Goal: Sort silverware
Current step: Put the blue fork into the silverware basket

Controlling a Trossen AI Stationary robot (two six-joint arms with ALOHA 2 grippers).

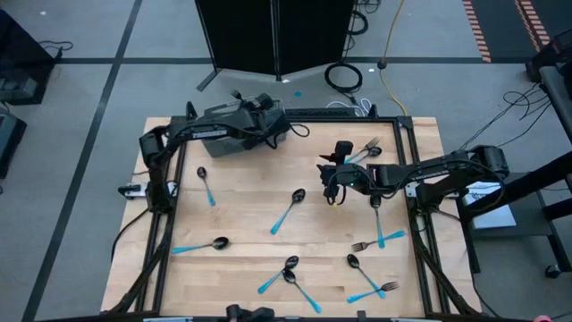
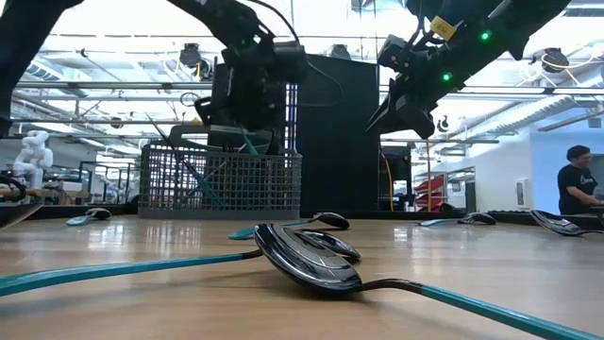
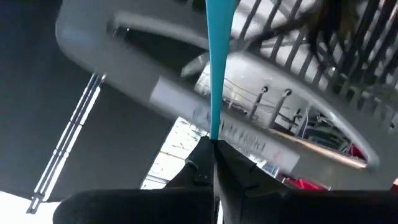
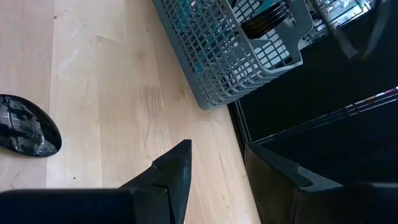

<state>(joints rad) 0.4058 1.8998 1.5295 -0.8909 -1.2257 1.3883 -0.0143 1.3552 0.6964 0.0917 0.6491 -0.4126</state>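
**My left gripper holds a blue handle right over the basket**

My left gripper (image 3: 214,155) is pinched tight on one piece of silverware (image 3: 217,68). I can see its light-blue handle sticking straight out from my fingers, but I cannot tell if it is a fork, a spoon or a knife. The handle points at the grey basket (image 2: 222,179), which is just under my gripper at the far side of the table (image 1: 250,224). So the long way of the handle lines up with the way down into the basket. I think the next move is a short drop. The basket's wire walls and rim are close around the handle, so I would need to stay clear of them.

My right gripper (image 1: 335,183) hangs above the table near the far right side. Its fingers (image 4: 177,165) are partly apart and hold nothing. A fork (image 1: 365,150) lies just beside it toward the far edge, and a dark spoon (image 1: 290,212) lies on the wood nearby on its other side, slanted across the table. My right arm is the nearer one for both.

More spoons and forks lie spread over the near half of the table, well apart from each other mostly. Two spoons (image 1: 290,268) cross near the front edge. There is plenty of bare wood between them for reaching.
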